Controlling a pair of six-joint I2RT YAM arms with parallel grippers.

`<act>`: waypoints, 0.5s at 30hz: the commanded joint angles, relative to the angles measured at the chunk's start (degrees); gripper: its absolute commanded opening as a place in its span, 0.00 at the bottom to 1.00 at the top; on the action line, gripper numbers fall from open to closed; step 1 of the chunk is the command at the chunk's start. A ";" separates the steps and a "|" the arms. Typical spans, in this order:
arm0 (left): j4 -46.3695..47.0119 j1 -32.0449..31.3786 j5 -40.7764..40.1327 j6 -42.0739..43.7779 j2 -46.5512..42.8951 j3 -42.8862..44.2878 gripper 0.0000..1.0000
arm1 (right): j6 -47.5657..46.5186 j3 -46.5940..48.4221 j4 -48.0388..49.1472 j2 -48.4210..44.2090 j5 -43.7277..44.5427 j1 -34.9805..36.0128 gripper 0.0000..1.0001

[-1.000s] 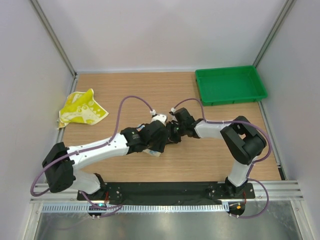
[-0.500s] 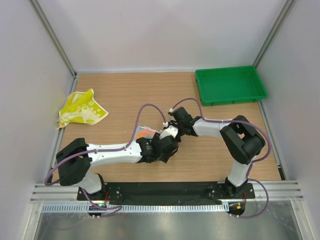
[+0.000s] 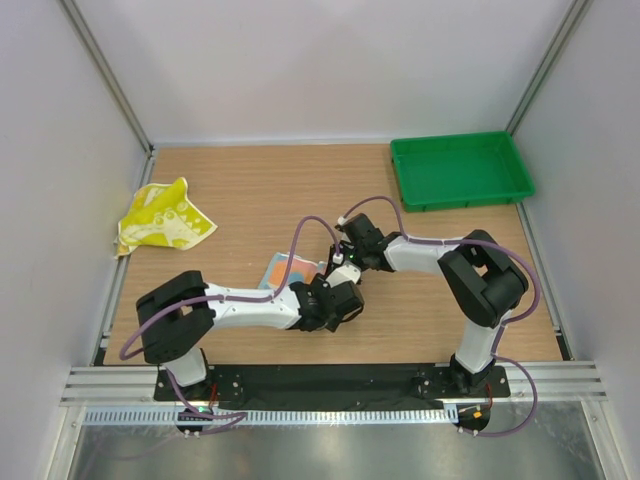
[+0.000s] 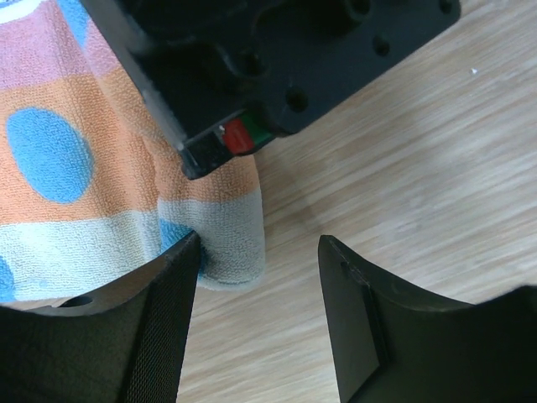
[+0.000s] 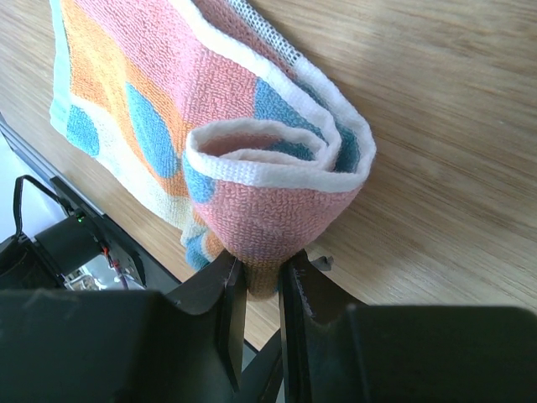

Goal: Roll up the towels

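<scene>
Right wrist view shows me my right claw (image 5: 260, 273) pinched narrowly on the rolled end of the orange-pink, blue-dotted towel (image 5: 210, 109), which lies in the middle of the worktop (image 3: 230, 190). My left claw (image 4: 256, 269) has its fingers parted and grips nothing, with the towel's pale corner just inside one finger. The yellow towel (image 3: 165, 217) lies crumpled at the worktop's left edge.

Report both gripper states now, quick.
Left gripper: open, holding nothing.
Right gripper: closed on the rolled end of the orange-pink towel.
</scene>
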 commanded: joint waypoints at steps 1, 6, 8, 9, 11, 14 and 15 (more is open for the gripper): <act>0.98 -0.18 -2.37 -2.35 0.41 -2.24 0.59 | -1.35 0.83 -2.41 1.41 0.29 0.48 0.24; 0.81 -0.18 -4.48 -2.62 -0.21 -3.22 0.61 | -1.52 0.92 -2.41 2.03 -0.06 0.56 0.24; 0.45 -0.18 -4.66 -2.97 0.40 -3.39 0.61 | -1.61 1.01 -2.41 2.38 -0.24 0.48 0.24; 0.37 -0.18 -4.57 -3.32 0.58 -3.65 0.61 | -1.70 1.01 -2.41 2.47 -0.24 0.56 0.24; 0.54 -0.09 -4.31 -4.64 1.19 -4.44 0.58 | -1.87 1.18 -2.32 2.73 -0.50 0.57 0.25; 0.89 -0.09 -3.96 -4.99 0.94 -5.14 0.53 | -2.31 1.88 -2.76 3.17 -1.29 0.48 0.25; 1.33 -0.09 -3.96 -4.91 0.06 -5.58 0.52 | -2.49 2.41 -3.11 3.52 -1.64 0.48 0.25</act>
